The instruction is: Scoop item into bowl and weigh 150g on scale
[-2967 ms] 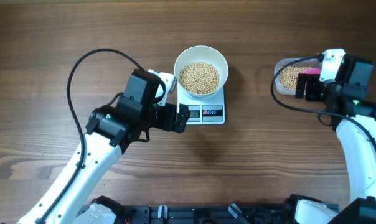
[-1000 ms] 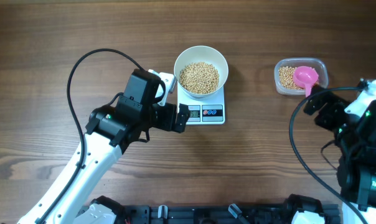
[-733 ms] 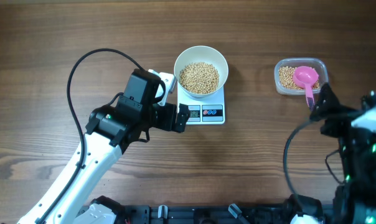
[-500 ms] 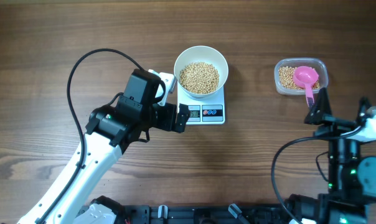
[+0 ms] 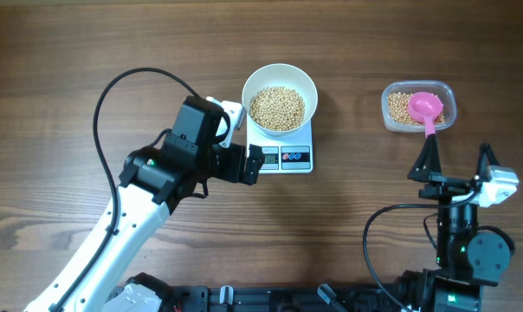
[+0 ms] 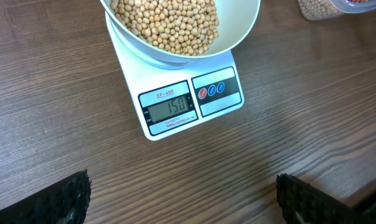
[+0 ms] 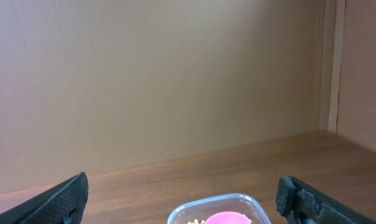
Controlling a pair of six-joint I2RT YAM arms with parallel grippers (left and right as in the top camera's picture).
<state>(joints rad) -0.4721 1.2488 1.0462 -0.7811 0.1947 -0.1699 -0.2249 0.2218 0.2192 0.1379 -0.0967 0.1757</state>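
Observation:
The white bowl (image 5: 280,97) stands on the small white scale (image 5: 283,149) and holds a heap of tan beans (image 5: 277,107). In the left wrist view the bowl (image 6: 244,31) with its beans (image 6: 166,22) sits on the scale (image 6: 188,102), and the display reads 150. My left gripper (image 5: 255,164) (image 6: 183,202) hangs open just left of the scale's front, with nothing in it. My right gripper (image 5: 455,165) (image 7: 183,198) is open and empty, well in front of the clear tub.
At the right, a clear plastic tub (image 5: 385,108) (image 7: 231,196) holds more beans, and a pink scoop (image 5: 425,108) (image 7: 228,219) lies in it. A black cable (image 5: 114,95) loops over the table behind the left arm. The right wrist view faces a beige wall (image 7: 175,81).
My right arm has drawn back from the tub toward the table's front edge, leaving the pink scoop lying in the tub. The left arm, bowl and scale have not moved.

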